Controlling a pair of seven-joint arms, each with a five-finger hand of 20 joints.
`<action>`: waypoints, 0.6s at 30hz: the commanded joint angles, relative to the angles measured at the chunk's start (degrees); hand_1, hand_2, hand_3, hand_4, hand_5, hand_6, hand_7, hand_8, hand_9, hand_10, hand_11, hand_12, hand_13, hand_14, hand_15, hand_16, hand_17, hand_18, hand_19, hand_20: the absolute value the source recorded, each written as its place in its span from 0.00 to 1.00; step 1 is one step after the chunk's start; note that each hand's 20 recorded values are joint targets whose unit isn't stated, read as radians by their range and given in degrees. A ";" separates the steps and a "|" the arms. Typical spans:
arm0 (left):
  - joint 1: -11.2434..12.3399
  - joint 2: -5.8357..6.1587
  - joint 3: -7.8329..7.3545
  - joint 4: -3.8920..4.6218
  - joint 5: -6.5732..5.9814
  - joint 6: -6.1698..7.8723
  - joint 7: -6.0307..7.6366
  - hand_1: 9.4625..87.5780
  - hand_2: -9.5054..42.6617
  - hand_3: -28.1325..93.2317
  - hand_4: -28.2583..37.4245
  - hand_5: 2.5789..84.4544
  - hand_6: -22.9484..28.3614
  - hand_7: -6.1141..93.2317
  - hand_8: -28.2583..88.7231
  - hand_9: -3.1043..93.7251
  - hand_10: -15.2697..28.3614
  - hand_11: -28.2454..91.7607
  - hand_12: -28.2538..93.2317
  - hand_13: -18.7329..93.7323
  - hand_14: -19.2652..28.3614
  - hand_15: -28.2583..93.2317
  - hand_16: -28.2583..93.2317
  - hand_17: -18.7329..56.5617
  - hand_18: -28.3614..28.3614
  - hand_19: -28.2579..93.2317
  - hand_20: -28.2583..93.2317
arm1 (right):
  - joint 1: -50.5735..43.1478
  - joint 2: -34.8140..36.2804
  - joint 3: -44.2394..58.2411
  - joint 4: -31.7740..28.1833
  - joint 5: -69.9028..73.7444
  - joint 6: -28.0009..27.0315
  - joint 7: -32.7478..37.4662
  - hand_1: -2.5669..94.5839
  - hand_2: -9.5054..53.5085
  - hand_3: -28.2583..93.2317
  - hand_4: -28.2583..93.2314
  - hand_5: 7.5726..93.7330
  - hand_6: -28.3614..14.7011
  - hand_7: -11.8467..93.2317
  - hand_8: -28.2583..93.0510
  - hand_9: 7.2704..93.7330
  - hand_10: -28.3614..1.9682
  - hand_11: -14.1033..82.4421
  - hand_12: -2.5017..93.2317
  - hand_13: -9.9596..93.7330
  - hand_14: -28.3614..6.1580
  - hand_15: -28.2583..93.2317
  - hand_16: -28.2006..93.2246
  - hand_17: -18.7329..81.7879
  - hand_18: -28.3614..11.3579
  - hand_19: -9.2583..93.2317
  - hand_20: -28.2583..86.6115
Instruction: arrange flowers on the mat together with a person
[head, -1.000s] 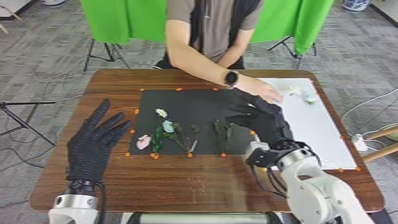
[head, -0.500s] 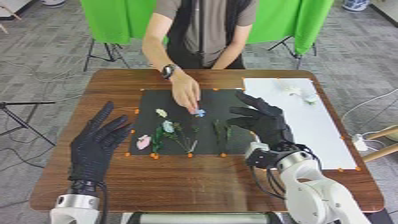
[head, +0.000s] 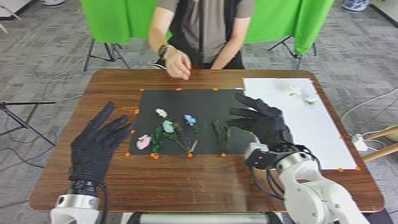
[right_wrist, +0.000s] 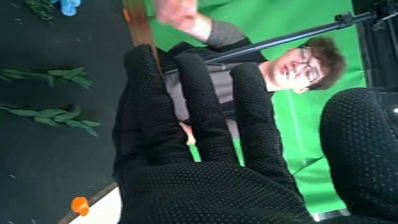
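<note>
Over the table's (head: 178, 182) left side, the left hand (head: 91, 146) has its fingers apart; so does the right hand (head: 265, 126), over the mat's (head: 222, 102) right edge. A pink flower (head: 143, 142) lies by the mat's near left corner. The wrist view shows leaves on two sprigs (right_wrist: 60, 117), and a blue flower (right_wrist: 69, 6) cut off. A person's hand (head: 179, 66) is at the table's far edge.

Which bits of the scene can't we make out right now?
- Head view: bloom count of the white flowers on the white sheet; too small, pale on white.
- Head view: part of the black mat's right edge; behind the black-gloved right hand.
- Right wrist view: rest of the blue flower; cut off by the picture edge.
</note>
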 joint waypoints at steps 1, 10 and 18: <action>0.60 -0.05 0.33 -0.19 -0.58 0.51 -0.44 0.12 0.32 0.86 0.00 0.36 0.55 0.16 0.17 0.40 0.81 0.41 0.33 0.41 0.98 0.60 0.17 0.17 0.98 0.74 0.23 | 0.50 1.57 -0.43 -0.46 -3.86 2.56 0.83 0.16 0.32 0.93 0.00 0.46 0.65 0.23 0.12 0.54 0.32 0.27 0.14 0.51 0.16 0.56 0.32 0.22 0.20 0.60 0.42; 0.61 0.46 0.51 -0.54 -0.72 0.82 -0.76 0.12 0.32 0.86 0.00 0.36 0.56 0.16 0.16 0.40 0.81 0.42 0.33 0.41 0.98 0.61 0.17 0.17 0.98 0.75 0.23 | 5.33 10.13 0.44 0.40 -24.91 13.67 10.25 0.21 0.26 0.94 0.00 0.48 0.64 0.24 0.12 0.58 0.30 0.33 0.15 0.57 0.20 0.65 0.30 0.26 0.17 0.67 0.43; 0.89 1.38 0.54 -1.09 -0.97 1.08 -1.38 0.12 0.32 0.86 0.00 0.36 0.56 0.16 0.16 0.40 0.82 0.42 0.33 0.41 0.98 0.61 0.17 0.17 0.98 0.75 0.22 | 12.20 17.96 -1.32 5.16 -45.17 20.24 27.24 0.26 0.19 0.94 0.00 0.47 0.64 0.23 0.12 0.66 0.29 0.35 0.15 0.68 0.28 0.69 0.29 0.33 0.15 0.74 0.43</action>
